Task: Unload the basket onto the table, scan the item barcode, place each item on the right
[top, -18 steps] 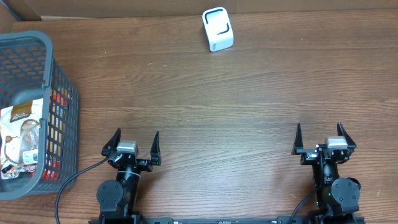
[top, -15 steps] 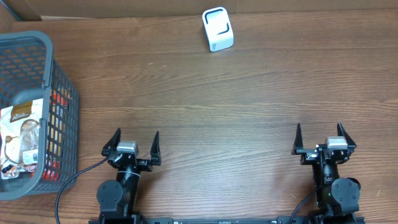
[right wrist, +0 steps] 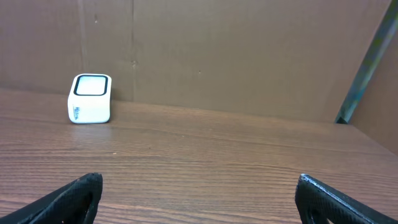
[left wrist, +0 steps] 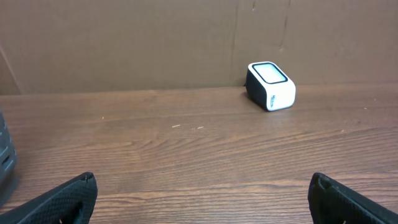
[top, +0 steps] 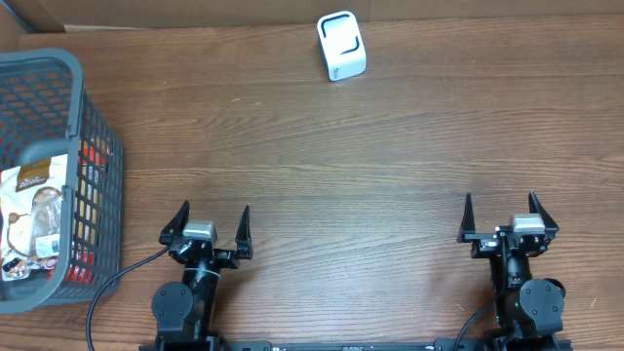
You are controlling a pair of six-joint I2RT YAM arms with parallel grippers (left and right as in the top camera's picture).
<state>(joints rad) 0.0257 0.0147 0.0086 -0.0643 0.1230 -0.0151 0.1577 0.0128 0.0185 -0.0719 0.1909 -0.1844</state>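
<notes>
both the left end effector [top: 214, 209] and the right end effector [top: 500, 198] are seen at the near edge of the bench [top: 322, 156], fingers spread wide, nothing held. the item, a glossy snack pouch [top: 31, 210], is found lying in the grey basket [top: 107, 136] at far left, well apart from the white scanner [top: 341, 46]. it's judged light, crinkly and slippery, so it's probably best pinched at a sealed edge, not the puffy middle.

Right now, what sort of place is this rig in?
Likely a mock checkout bench: a small white scanner by the cardboard backdrop, and a grey shopping basket of packaged goods, on a wood table.
</notes>
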